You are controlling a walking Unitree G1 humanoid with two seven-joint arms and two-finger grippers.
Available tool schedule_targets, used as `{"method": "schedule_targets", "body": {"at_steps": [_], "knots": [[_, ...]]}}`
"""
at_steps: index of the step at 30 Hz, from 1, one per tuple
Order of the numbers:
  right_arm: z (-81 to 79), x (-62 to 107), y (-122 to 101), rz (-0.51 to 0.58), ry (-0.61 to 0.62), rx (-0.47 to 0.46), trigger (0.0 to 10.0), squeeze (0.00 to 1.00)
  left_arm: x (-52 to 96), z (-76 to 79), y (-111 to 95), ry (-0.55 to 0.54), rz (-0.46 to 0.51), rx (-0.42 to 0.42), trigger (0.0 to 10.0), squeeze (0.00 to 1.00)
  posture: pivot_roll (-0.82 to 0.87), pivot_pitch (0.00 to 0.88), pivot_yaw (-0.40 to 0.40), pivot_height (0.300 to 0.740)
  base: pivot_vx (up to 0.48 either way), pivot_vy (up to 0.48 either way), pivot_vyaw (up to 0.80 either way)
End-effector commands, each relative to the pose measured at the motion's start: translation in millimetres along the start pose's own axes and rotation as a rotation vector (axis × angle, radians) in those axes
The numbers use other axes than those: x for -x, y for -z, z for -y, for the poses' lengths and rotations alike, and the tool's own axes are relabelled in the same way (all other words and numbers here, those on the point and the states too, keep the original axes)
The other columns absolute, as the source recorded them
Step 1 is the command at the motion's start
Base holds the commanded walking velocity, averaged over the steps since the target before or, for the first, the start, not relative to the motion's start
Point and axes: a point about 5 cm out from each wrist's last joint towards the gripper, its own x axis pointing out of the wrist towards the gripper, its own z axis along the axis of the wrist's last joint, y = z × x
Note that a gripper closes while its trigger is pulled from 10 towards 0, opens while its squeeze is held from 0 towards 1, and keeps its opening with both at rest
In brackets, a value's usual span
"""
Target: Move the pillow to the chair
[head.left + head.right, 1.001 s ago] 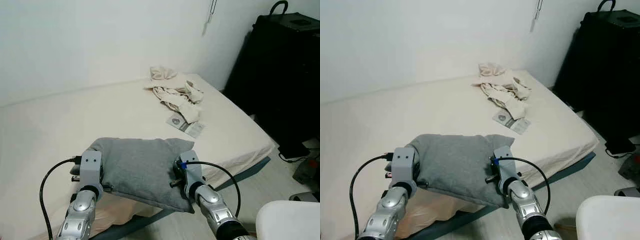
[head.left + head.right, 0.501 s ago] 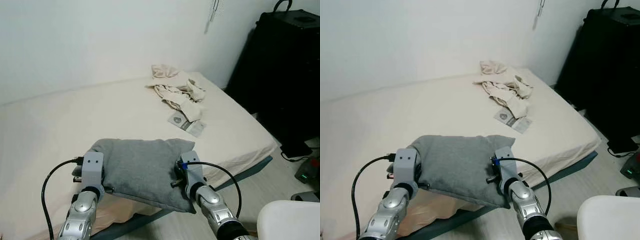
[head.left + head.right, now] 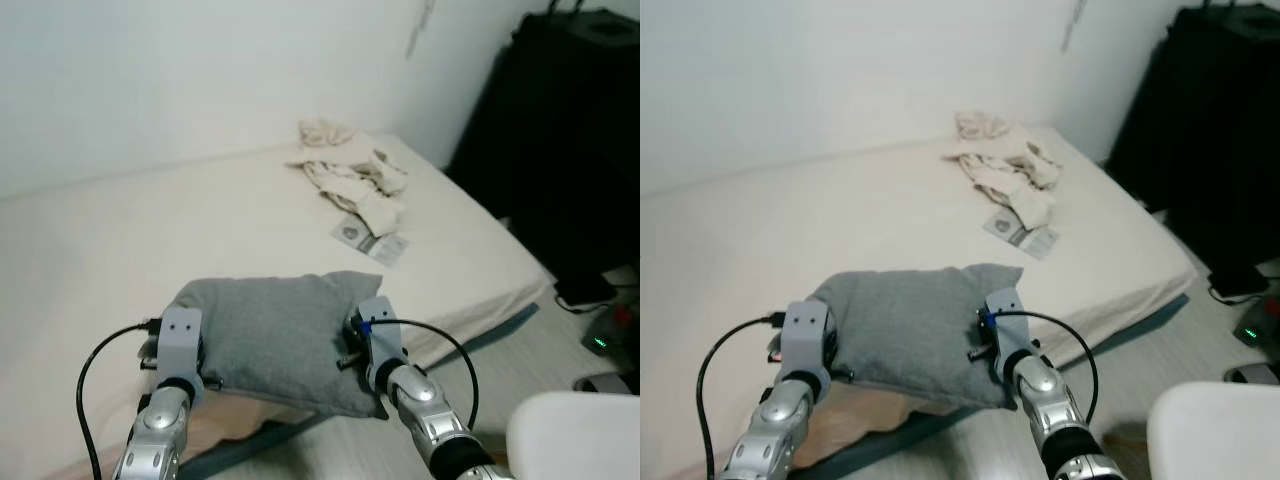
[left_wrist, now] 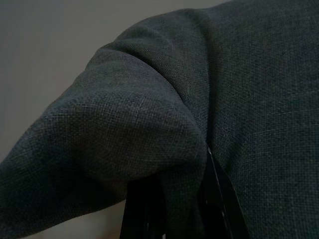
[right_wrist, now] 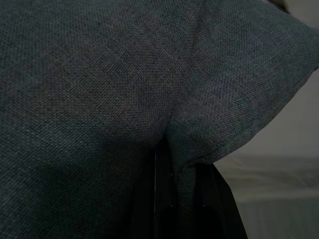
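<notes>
Grey pillow (image 3: pixel 275 330) held above near edge of bed (image 3: pixel 150 230), between two arms. Left claw (image 4: pixel 172 209) pinches fabric fold at pillow's left end; right claw (image 5: pixel 184 194) pinches fold at right end. Wrist views show black fingers (image 5: pixel 162 199) pressed together on cloth. Head views show crumpled cloth (image 3: pixel 350 180) and packet (image 3: pixel 365 238) on far bed, white chair (image 3: pixel 575 435) at lower right, black cabinet (image 3: pixel 560 140) beyond.

I take the bed (image 3: pixel 120 240) as my landmark. The pillow (image 3: pixel 275 325) sits over its near edge, between my left gripper (image 4: pixel 174 211) on its left end and my right gripper (image 5: pixel 187 199) on its right end. A heap of cloth (image 3: pixel 350 180) lies on the bed's far right corner, with a packet (image 3: pixel 368 240) just nearer. A cabinet (image 3: pixel 560 150) stands right of the bed; a chair (image 3: pixel 575 435) is at near right.
</notes>
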Motion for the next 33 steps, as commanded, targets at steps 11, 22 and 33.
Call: {"method": "schedule_targets", "body": {"at_steps": [11,22,33], "knots": [[-3.6,-2.6,-6.3,0.036,-0.015,0.012,10.0,0.00,-1.6,9.9,-13.4,0.035,0.063,-0.010,10.0,0.00,0.05,0.085,-0.081,0.740,0.000,0.000,-0.80],[-4.9,-3.1,-6.2,0.032,-0.027,0.013,10.0,0.00,0.2,7.6,-12.3,0.021,0.063,-0.005,10.0,0.00,0.05,0.087,-0.087,0.740,0.000,0.000,-0.80],[-5.3,-4.7,-7.9,0.030,-0.035,0.013,10.0,0.00,0.1,4.8,-12.0,0.005,0.061,0.003,10.0,0.00,0.05,0.089,-0.093,0.740,0.000,0.000,-0.80]]}}
